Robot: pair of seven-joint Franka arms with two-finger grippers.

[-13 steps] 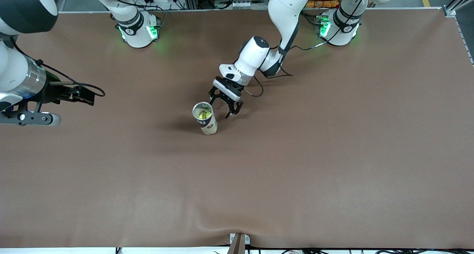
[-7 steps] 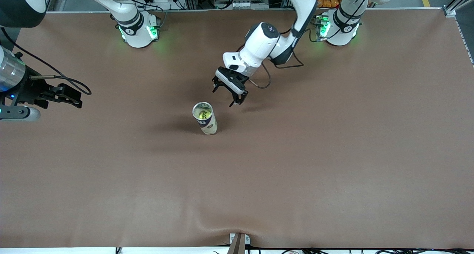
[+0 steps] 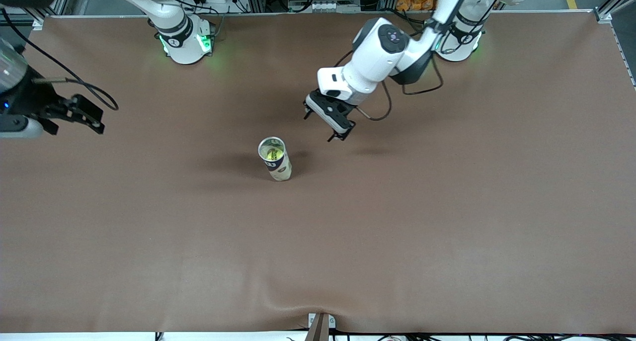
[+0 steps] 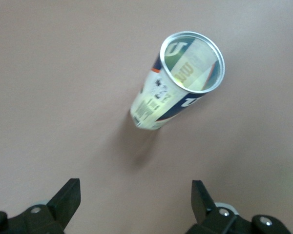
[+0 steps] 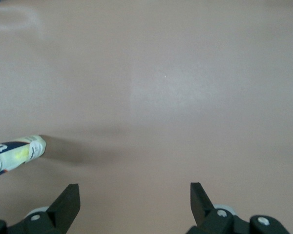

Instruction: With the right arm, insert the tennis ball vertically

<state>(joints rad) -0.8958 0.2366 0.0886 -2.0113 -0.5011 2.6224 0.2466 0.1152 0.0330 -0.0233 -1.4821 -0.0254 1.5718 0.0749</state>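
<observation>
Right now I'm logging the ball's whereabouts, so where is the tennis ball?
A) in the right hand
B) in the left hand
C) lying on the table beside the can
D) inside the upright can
D: a yellow-green ball shows down the open mouth of the upright can; the left hand and the right hand are both open and hold nothing.

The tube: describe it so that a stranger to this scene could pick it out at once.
On the brown table, look near the middle. A clear tube stands upright there, open at the top, a yellow-green ball inside. It is the only thing standing on the table apart from the arms' bases.
</observation>
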